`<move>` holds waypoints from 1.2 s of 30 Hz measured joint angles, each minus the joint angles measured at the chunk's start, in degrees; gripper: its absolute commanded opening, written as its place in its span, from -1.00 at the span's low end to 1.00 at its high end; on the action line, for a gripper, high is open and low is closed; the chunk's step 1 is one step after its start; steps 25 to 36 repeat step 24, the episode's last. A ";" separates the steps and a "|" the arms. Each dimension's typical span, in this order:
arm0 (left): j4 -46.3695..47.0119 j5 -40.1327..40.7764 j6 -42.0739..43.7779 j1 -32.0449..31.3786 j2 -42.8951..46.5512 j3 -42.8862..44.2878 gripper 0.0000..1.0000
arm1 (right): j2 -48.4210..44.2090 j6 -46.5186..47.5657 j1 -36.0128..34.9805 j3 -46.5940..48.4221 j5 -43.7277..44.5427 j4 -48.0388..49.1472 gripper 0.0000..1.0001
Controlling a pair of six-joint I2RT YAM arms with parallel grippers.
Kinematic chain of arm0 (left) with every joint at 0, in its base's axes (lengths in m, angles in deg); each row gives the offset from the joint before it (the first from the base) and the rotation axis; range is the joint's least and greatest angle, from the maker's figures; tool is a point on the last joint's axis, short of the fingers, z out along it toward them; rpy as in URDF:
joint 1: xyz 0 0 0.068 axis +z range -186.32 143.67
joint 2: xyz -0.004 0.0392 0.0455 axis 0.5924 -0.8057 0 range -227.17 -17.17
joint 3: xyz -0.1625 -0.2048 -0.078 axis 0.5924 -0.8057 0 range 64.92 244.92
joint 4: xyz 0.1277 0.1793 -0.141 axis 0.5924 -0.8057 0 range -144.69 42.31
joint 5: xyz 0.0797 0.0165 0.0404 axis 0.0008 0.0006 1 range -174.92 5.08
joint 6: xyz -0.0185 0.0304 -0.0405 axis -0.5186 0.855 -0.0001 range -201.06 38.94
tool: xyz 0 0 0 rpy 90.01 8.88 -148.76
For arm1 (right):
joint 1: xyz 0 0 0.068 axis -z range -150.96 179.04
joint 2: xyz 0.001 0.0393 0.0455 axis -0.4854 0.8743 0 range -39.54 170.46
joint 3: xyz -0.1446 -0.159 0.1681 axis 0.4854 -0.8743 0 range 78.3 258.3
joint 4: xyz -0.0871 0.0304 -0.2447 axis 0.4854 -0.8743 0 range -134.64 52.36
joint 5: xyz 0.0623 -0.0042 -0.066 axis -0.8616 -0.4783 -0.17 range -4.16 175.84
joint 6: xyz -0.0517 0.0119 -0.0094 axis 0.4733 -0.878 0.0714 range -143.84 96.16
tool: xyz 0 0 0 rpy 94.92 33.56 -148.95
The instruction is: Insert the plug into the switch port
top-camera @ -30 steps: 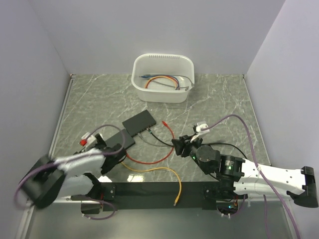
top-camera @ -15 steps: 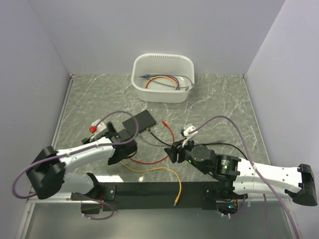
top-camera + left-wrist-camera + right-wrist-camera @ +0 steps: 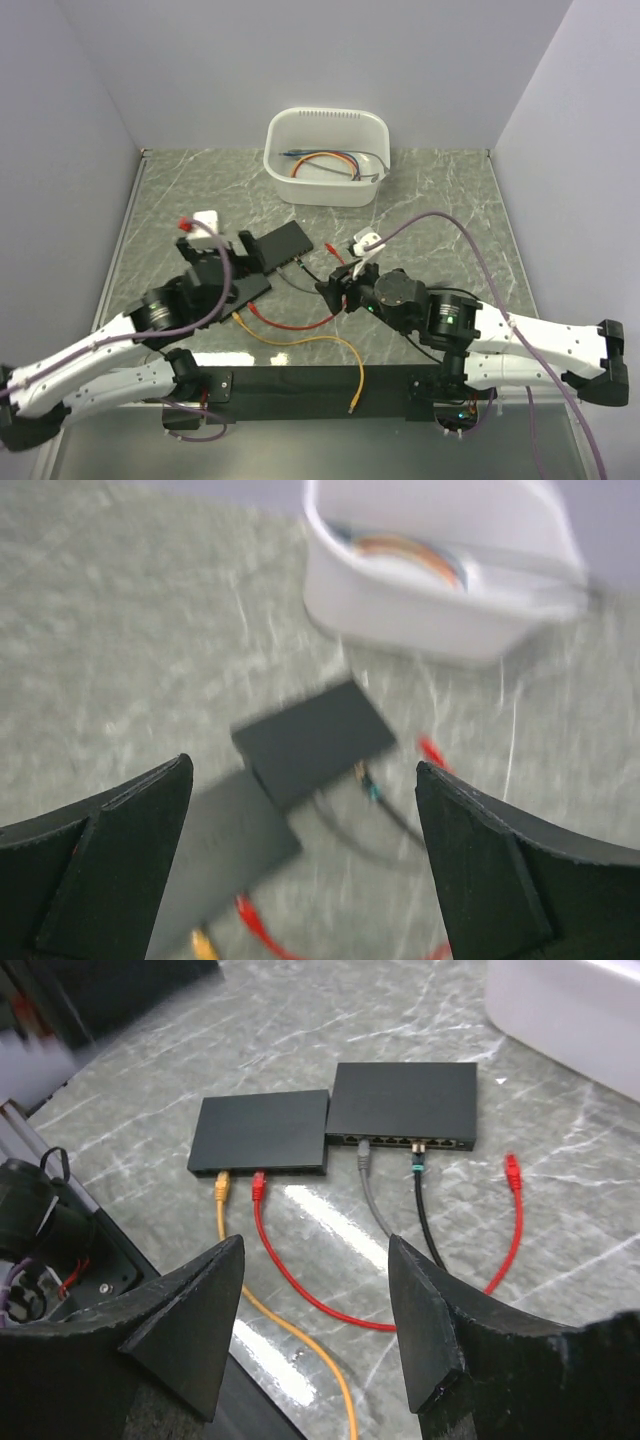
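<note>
Marbled grey-green surface (image 3: 450, 200) here, boxed in by plain pale lavender walls (image 3: 300, 60) on three sides, with a black strip (image 3: 300, 380) running along the near edge where both arms are bolted down. Mid-surface sit two flat black boxes touching corner to side: the larger switch (image 3: 405, 1100) further back and a smaller switch (image 3: 262, 1132) just to its left in the right wrist view. Cables everywhere! A yellow cable (image 3: 290, 1330) and a red cable (image 3: 320, 1295) are seated side by side in the smaller switch's front, while a grey cable (image 3: 375, 1200) and a black cable (image 3: 425, 1215) sit in the larger switch's port row (image 3: 405, 1142). The red plug (image 3: 513, 1168), the red cable's free end, lies flat on the surface just beside the larger switch's right front corner, apart from the ports and touched by nothing. The yellow cable loops toward the near edge and ends on the black strip. Left tool (image 3: 303, 770) hangs above the two switches, fingers spread wide and holding nothing; from above, its arm covers part of the smaller switch. Right tool (image 3: 315, 1250) hovers over the cable tangle in front of the switches, fingers parted, nothing between them. At the back stands a white tub (image 3: 327, 195), holding a loose coil of spare cables (image 3: 325, 163), orange and blue among them.
</note>
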 measured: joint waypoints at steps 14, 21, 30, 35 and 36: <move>28.37 -17.73 2.27 52.50 -2.82 -19.08 0.99 | -24.35 -0.46 0.13 -6.47 3.65 -3.26 0.92; 40.59 -21.90 0.94 58.73 -6.84 -27.34 0.96 | -30.10 -0.44 0.13 -8.44 3.93 -5.07 0.94; 45.35 -21.77 1.42 59.47 -7.34 -29.64 0.94 | -31.23 0.02 0.13 -9.64 4.17 -5.27 0.95; 45.35 -21.77 1.42 59.47 -7.34 -29.64 0.94 | -31.23 0.02 0.13 -9.64 4.17 -5.27 0.95; 45.35 -21.77 1.42 59.47 -7.34 -29.64 0.94 | -31.23 0.02 0.13 -9.64 4.17 -5.27 0.95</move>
